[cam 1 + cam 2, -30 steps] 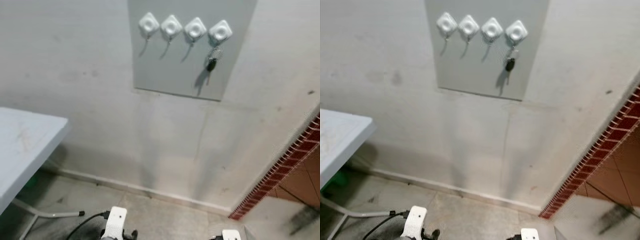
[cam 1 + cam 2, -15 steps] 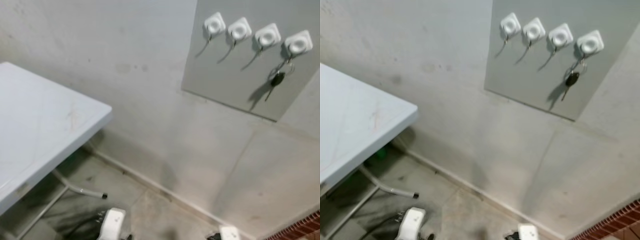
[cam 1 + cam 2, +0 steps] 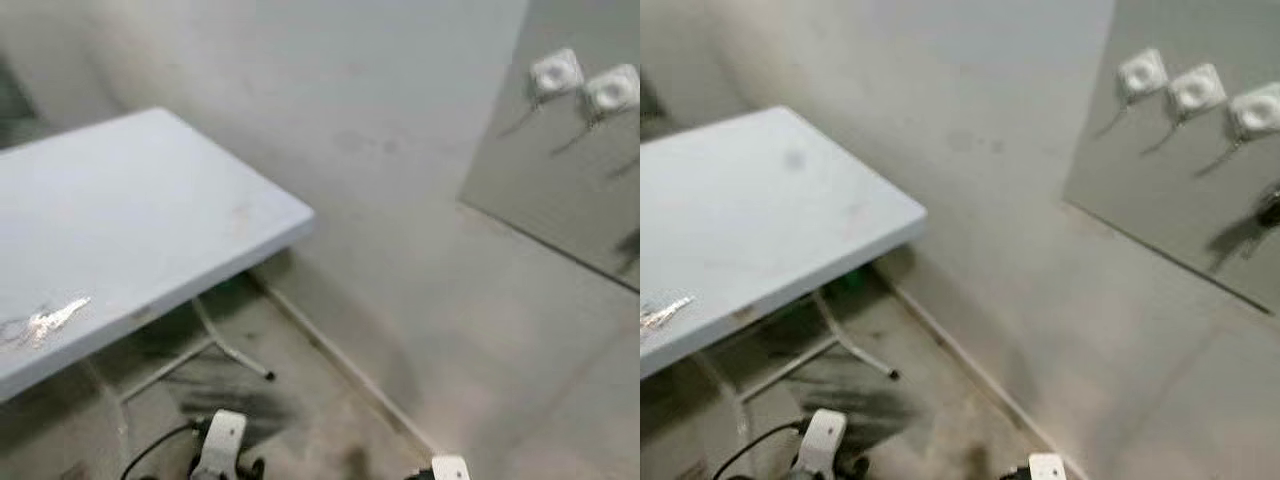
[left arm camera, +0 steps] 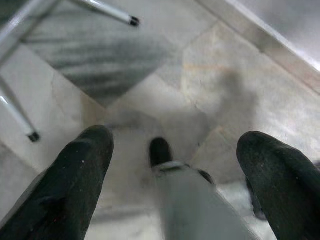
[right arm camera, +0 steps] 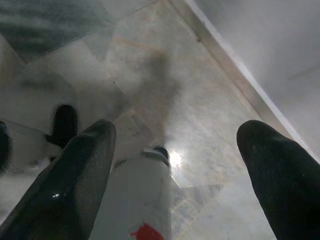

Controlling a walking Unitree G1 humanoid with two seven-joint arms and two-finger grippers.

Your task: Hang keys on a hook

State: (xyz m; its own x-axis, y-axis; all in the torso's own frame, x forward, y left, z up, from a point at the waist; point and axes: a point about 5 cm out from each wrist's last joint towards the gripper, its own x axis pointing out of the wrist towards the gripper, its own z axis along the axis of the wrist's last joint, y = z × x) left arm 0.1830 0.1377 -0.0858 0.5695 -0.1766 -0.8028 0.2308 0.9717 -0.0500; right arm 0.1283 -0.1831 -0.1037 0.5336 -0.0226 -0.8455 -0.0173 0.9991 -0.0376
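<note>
Half-cropped keys (image 3: 1269, 208), blurred hooks (image 3: 1196, 90)

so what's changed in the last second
The camera swung to the robot's left and both grippers moved a little: the table now takes up more of the view and the hook panel sits at the right edge. Keys remain hung there. Both grippers, left and right, stay open, low.

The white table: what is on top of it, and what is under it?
On the table lies something small and shiny near its near edge, too blurred to name. Beneath are metal legs, dark-streaked floor tiles and something green; the rest is covered by the tabletop.
</note>
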